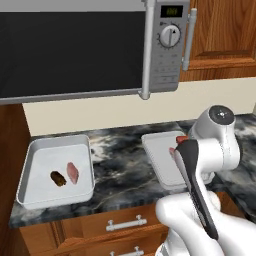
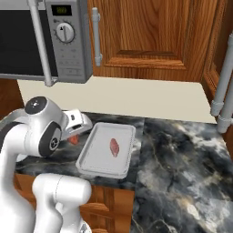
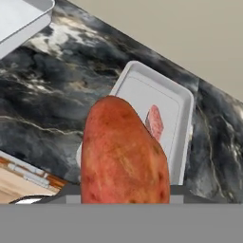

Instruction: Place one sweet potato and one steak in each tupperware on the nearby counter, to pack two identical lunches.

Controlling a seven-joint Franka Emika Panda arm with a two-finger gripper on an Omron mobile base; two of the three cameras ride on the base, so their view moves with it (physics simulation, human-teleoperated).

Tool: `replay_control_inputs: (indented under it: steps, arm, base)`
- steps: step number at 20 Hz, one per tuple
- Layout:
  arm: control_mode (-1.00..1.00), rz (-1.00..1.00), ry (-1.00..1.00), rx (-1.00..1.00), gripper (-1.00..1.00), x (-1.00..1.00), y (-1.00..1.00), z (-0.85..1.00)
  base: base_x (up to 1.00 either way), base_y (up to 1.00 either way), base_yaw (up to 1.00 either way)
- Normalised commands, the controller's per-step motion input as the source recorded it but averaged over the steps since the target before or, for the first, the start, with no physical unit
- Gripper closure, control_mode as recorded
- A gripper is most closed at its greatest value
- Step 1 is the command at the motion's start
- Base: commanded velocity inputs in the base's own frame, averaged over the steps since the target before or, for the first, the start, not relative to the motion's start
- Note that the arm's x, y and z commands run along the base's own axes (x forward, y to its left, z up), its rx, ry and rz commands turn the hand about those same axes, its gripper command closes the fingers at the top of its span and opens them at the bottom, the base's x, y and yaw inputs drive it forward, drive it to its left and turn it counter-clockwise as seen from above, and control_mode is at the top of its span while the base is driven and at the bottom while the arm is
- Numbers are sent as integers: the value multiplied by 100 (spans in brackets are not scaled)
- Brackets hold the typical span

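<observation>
Sweet potato [image 3: 124, 152], orange-red, clamped upright in closed jaws, near tupperware [image 3: 176, 102] with its steak [image 3: 154, 122] lying just beyond and below. From left: far tupperware [image 1: 35, 155] already packed. From right: gripper [image 2: 73, 135] at near tray's left rim.

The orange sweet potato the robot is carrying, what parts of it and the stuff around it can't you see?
- Hand view: the sweet potato covers the hand's fingertips and part of the right tupperware.
- Left base view: the arm hides most of that tupperware and its steak.
- Right base view: the arm hides most of the sweet potato.
</observation>
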Motion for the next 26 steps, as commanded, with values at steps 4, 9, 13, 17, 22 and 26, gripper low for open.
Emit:
replay_control_inputs:
  steps: [4,9,13,17,22,26]
  arm:
    - [-100,-3,8,1,100,11,-1,-36]
    - [-100,-2,5,4,100,27,-11,-36]
    - [-100,-1,1,2,100,36,-17,-35]
    - [-100,0,0,0,100,37,-9,-35]
    - [-100,0,0,0,100,41,-2,-34]
    - [-100,0,0,0,100,39,0,-31]
  base:
    - [0,0,0]
    - [0,0,0]
    - [0,0,0]
    - [0,0,0]
    - [0,0,0]
    - [0,0,0]
